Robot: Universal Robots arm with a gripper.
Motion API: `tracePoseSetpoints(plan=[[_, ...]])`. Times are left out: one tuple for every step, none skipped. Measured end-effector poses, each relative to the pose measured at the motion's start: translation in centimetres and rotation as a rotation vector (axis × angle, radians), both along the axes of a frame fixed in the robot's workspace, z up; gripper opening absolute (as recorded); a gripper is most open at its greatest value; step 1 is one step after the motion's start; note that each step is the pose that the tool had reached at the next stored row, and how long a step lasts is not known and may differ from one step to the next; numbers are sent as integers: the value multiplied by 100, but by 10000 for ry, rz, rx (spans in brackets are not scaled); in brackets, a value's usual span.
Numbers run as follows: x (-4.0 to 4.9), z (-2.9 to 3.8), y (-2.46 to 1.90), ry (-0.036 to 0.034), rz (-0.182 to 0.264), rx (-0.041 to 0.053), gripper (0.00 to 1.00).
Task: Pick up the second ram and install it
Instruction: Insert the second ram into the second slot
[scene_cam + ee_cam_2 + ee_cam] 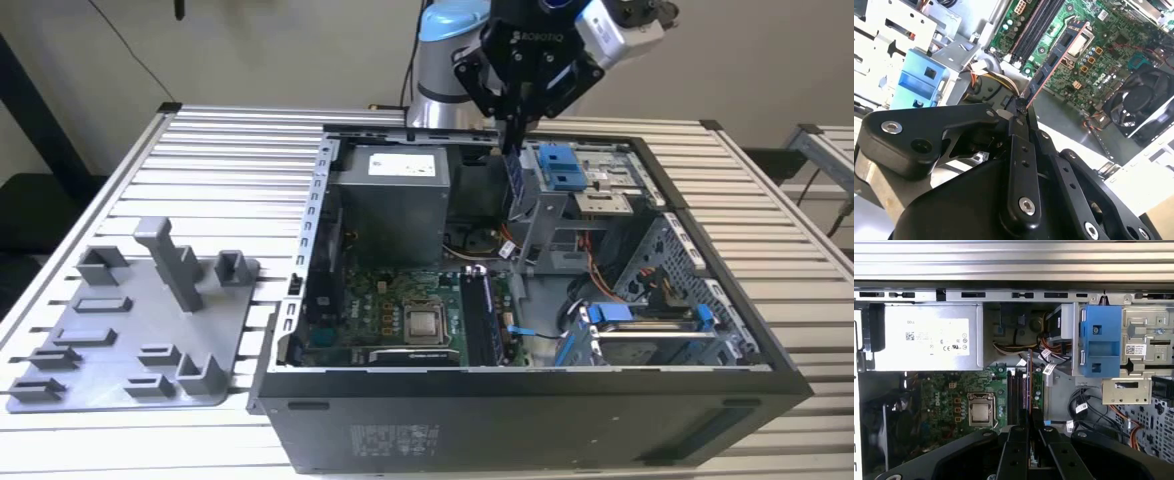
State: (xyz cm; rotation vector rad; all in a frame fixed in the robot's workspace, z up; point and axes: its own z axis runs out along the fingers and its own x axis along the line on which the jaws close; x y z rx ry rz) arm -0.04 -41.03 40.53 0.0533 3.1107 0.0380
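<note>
Black gripper (513, 135) pinched tight on ram (1056, 57) | I see ram's end clamped between jaws, rest sticking out past tips, edge-on | held over open case (534, 425), above motherboard (949, 390) slots (1015, 390), not seated

I see my black gripper (1021, 107), its ram (1060, 50) dark, reddish-edged; below it, a green motherboard (949, 390) and a blue bracket (1100, 345).

Claw (1023, 107) looks matt black; table (227, 150) ribbed bare metal; tray (120, 335) grey plastic.
</note>
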Motion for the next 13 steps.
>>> tracePoseSetpoints(plan=[[-1,-3,0,10,-29,-2,14],[-1,-9,0,26,-58,-1,14],[-1,-15,0,45,-87,0,14],[-1,-21,-1,55,-113,-1,14],[0,-24,-2,63,-127,-1,14],[2,-27,-6,70,-132,-2,14],[7,-30,-13,78,-135,-2,14],[12,-35,-21,94,-140,0,14],[16,-39,-30,115,-145,0,14],[20,-43,-39,140,-151,0,14],[24,-48,-49,168,-156,0,14],[29,-53,-59,193,-161,0,14],[34,-58,-70,212,-166,0,14]])
